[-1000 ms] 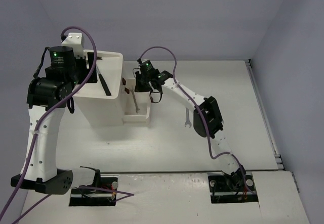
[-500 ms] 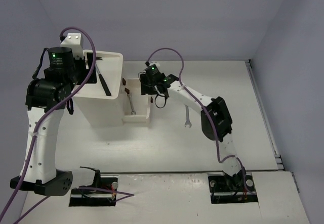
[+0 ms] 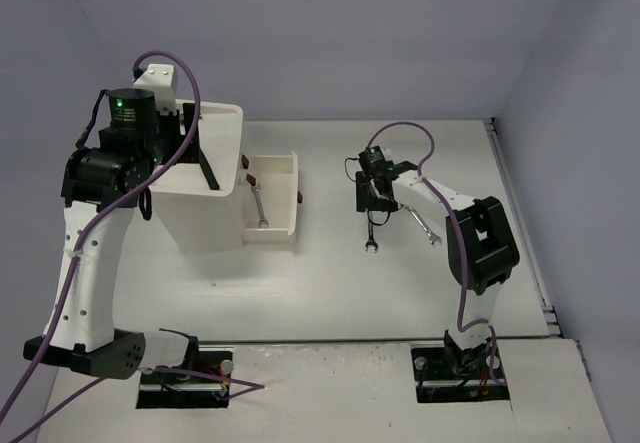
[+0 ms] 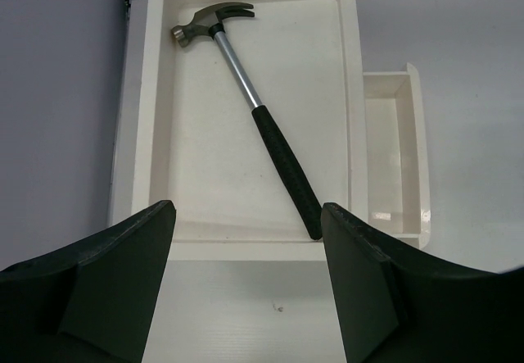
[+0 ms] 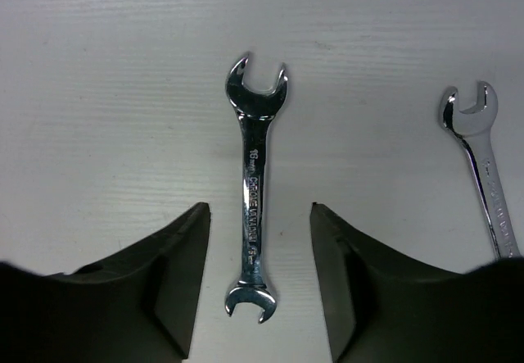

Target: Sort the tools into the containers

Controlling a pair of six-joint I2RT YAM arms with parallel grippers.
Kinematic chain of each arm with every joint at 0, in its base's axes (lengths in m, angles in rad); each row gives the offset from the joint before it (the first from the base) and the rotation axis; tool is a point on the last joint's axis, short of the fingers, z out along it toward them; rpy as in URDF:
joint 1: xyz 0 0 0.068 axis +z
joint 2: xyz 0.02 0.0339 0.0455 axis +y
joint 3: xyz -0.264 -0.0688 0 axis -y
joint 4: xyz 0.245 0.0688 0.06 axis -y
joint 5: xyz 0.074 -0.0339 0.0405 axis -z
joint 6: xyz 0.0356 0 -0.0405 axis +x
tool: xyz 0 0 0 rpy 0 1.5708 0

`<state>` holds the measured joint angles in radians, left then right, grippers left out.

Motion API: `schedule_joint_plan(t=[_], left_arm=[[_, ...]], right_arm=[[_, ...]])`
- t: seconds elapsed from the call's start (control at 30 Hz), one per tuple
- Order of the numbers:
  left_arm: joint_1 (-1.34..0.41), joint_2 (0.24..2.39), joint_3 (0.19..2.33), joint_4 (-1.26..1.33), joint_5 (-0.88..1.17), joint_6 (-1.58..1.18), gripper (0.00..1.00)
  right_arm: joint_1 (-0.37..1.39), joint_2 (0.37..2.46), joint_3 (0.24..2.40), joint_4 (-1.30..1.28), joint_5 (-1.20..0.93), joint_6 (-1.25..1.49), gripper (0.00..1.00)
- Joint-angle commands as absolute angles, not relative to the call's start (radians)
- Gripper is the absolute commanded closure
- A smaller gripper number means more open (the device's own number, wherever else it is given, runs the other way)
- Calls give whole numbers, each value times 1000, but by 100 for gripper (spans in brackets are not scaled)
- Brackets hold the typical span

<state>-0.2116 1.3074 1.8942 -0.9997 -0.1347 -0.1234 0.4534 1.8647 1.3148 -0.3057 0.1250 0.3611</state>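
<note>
With the right gripper (image 5: 259, 211) spread and empty, hovering astride a wrench (image 5: 253, 195) near the bench's middle, leaving it and a second wrench (image 5: 483, 166) just beside apparently unsorted, showing a third wrench (image 3: 259, 208) in the drawer (image 3: 280, 188) and the hammer (image 4: 264, 131) in the top tray (image 4: 205, 158).

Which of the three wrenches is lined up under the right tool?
The double-ended wrench on the table, framed lengthwise by the right tool. The second table wrench lies off to one side, and the third wrench is in the open drawer.
</note>
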Motion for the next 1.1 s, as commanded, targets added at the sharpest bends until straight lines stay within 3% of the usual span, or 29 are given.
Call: schedule_joint_plan(t=[0.0, 0.8, 0.87, 0.97, 1.07], left_arm=[[-221, 1299, 1925, -966, -141, -124, 32], [-222, 1287, 1910, -965, -158, -118, 32], [-222, 1287, 1910, -965, -160, -120, 32], [-222, 1285, 1908, -965, -160, -118, 32], [-222, 1286, 1907, -965, -160, -120, 32]], right_arm=[[453, 1869, 1327, -302, 88, 350, 58], [417, 2005, 1331, -333, -32, 331, 71], [416, 2014, 1326, -344, -32, 329, 77], [417, 2019, 1322, -362, -10, 317, 97], [420, 2027, 1325, -377, 25, 296, 100]])
